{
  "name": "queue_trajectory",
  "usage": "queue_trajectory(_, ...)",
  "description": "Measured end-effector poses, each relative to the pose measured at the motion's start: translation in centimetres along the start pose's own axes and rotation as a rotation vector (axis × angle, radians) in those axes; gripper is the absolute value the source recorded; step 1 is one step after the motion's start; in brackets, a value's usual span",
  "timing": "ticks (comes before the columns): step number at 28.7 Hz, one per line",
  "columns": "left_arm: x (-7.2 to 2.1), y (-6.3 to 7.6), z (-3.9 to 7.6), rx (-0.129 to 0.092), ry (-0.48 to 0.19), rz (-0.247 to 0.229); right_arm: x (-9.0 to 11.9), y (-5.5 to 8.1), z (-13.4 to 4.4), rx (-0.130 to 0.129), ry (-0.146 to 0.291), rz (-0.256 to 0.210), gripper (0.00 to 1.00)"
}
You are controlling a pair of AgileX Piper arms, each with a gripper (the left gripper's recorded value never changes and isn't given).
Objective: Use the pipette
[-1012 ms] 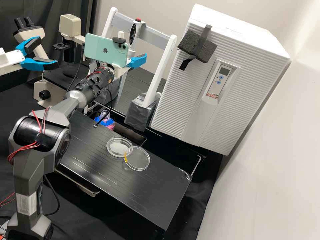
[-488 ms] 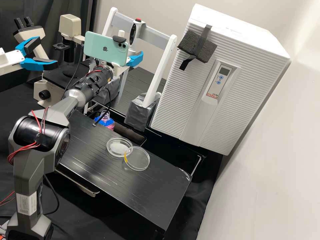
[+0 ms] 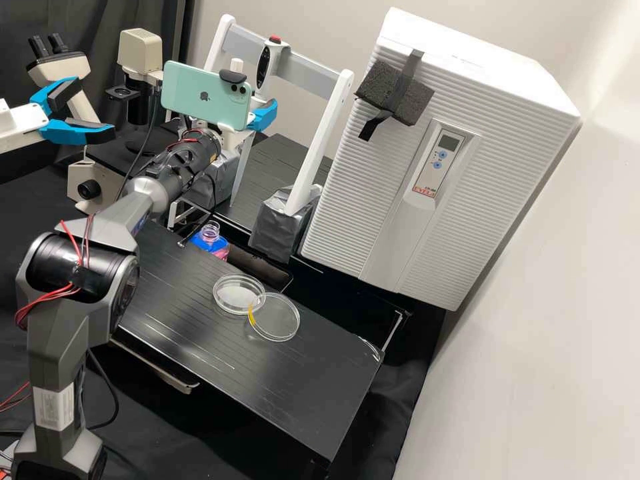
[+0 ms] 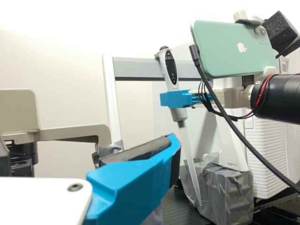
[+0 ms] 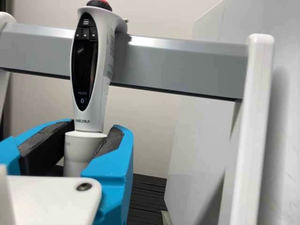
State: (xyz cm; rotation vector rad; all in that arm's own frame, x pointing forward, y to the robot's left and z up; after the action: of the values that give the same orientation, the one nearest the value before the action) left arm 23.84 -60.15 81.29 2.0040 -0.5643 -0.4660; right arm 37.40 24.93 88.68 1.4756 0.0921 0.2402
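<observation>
The pipette (image 5: 89,70) stands upright between the two blue fingers of the right gripper (image 5: 84,146). Their black pads press its white lower barrel from both sides. Its head rises above the fingers, in front of the grey crossbar of a rack (image 3: 303,67). In the high view a mint-green phone (image 3: 203,97) hides one finger and the barrel. In the left wrist view the thin tip tapers down below the fingers, and its end is faint against grey tape (image 4: 225,187). The left gripper (image 3: 93,107) holds nothing. Its fingers are spread wide, well apart from the pipette, and its body is cut off at the edge.

The pipette is smooth white plastic with a dark front panel and a red button on top. Beyond the right fingers stands a white ribbed cabinet (image 3: 467,133) bearing a black foam block (image 3: 393,90). Below them, on a grooved black tray (image 3: 267,387), a clear round dish (image 3: 237,293) touches a second dish (image 3: 275,321). A bottle (image 3: 212,240) of pink liquid is at the tray's far edge. Black cloth covers the bench (image 3: 200,440), and the wall (image 3: 533,333) is plain and pale.
</observation>
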Motion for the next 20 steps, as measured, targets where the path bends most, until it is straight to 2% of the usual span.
queue_trajectory(15, -0.10, -0.1, 0.0, 0.000, 0.001, -0.005, 0.2, 0.4, 0.2, 0.002, -0.006, -0.006, 0.00)
queue_trajectory(17, -0.10, -0.1, 0.0, 0.000, 0.001, -0.005, 0.1, 0.7, 0.4, 0.016, -0.011, -0.003, 0.00)
queue_trajectory(20, -0.10, -0.1, 0.0, 0.000, 0.001, -0.005, -0.2, 1.5, 0.3, 0.061, -0.010, -0.009, 0.00)
